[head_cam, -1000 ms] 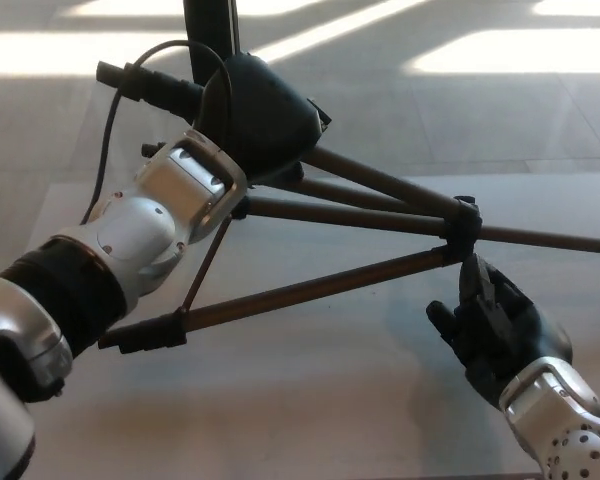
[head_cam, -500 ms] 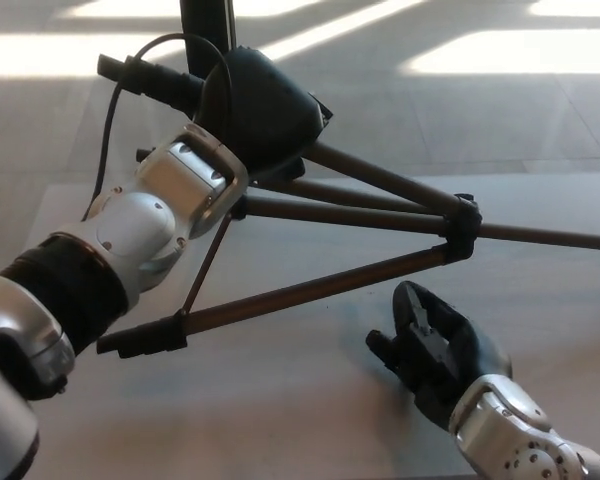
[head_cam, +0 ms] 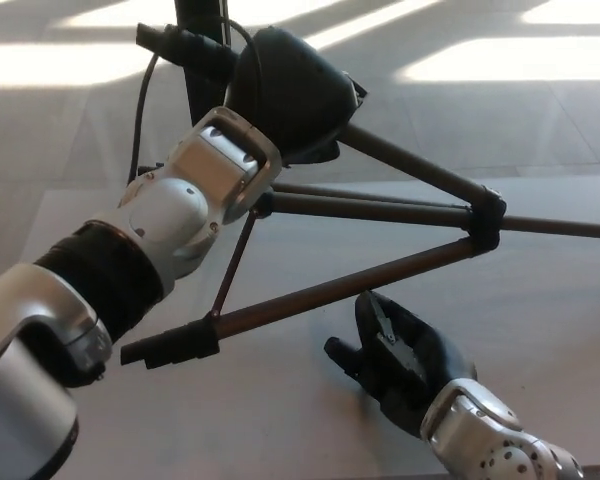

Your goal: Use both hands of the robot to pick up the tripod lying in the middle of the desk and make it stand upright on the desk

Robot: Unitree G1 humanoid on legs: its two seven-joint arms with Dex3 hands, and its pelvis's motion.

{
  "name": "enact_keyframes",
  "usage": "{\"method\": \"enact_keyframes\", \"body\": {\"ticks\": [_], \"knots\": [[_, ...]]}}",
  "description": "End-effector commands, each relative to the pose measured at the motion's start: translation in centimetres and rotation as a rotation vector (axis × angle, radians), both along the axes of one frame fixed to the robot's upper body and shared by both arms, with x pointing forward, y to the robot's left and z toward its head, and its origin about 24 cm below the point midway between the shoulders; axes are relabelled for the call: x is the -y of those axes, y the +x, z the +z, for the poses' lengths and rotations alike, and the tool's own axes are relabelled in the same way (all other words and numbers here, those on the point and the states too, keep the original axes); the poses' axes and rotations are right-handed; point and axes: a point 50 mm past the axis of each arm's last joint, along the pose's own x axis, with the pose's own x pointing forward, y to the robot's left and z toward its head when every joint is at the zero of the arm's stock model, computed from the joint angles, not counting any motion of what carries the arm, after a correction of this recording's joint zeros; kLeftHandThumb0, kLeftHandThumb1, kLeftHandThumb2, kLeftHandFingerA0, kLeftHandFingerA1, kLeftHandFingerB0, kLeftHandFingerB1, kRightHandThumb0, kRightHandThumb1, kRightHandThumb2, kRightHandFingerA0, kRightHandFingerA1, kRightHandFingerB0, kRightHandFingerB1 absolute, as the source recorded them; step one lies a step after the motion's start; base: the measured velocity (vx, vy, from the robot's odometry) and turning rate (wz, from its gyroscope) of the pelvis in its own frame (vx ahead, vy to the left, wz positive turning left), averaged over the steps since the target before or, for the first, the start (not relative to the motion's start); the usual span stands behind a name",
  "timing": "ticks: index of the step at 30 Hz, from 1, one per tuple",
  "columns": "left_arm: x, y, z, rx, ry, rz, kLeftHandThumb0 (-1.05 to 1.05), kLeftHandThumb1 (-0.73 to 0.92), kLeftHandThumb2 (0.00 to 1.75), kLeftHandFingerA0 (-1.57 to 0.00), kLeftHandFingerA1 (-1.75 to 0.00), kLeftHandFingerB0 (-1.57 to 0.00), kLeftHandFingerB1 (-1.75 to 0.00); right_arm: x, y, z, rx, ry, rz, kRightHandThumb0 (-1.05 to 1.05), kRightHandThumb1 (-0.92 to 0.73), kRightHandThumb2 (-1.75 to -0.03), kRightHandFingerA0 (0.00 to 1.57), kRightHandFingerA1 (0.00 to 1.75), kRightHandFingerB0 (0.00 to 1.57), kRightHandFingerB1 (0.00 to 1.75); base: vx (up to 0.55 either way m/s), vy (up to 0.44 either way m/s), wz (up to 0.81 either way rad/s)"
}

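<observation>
Tripod (head_cam: 380, 215) is lifted at one leg's foot end, legs splayed across the table (head_cam: 540, 330); its column is cut off at the right edge. Left robot hand (head_cam: 290, 95) sits at that foot end, fingers hidden behind its own back, so can't tell if it grips. Right robot hand (head_cam: 400, 355) is spread, holding nothing, just below the nearest leg, wrist cut off at frame bottom.

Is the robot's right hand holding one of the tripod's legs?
No, the right hand is open below the tripod, with a fingertip right at the nearest leg but not gripping it.
</observation>
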Motion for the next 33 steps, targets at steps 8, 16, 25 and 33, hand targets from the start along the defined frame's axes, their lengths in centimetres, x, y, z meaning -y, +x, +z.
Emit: {"method": "enact_keyframes", "body": {"ticks": [8, 16, 25, 33], "knots": [[2.1, -0.8, 6.1, 0.188, -0.012, -0.051, -0.22, 0.44, 0.55, -0.96, -1.75, -0.9, -0.73, -3.6, 1.3, -1.8, -0.238, 0.233, -0.091, -0.83, -0.5, -0.92, 0.0, 0.35, 0.0, 0.36, 0.0, 0.0, 0.0], [1.4, -1.2, 5.1, 0.195, -0.006, -0.072, -0.23, 0.44, 0.56, -0.98, -1.75, -0.93, -0.73, -2.9, 4.1, 2.1, -0.158, 0.314, -0.062, -0.73, -0.89, -0.9, 0.0, 0.28, 0.0, 0.04, 0.0, 0.0, 0.0], [0.9, -1.4, 2.8, 0.055, -0.09, -0.074, -0.23, 0.42, 0.56, -0.96, -1.69, -0.89, -0.68, -0.8, 5.9, 7.6, 0.048, 0.423, -0.194, -0.61, -0.83, -0.64, 0.14, 0.63, 0.24, 0.49, 0.0, 0.0, 0.01], [0.0, -1.5, 1.1, 0.02, -0.055, -0.028, -0.24, 0.44, 0.54, -0.94, -1.66, -0.89, -0.69, -0.2, 7.1, 8.7, 0.081, 0.187, -0.058, -0.65, -0.92, -0.67, 0.41, 0.76, 0.3, 0.5, 0.0, 0.0, 0.0]]}}
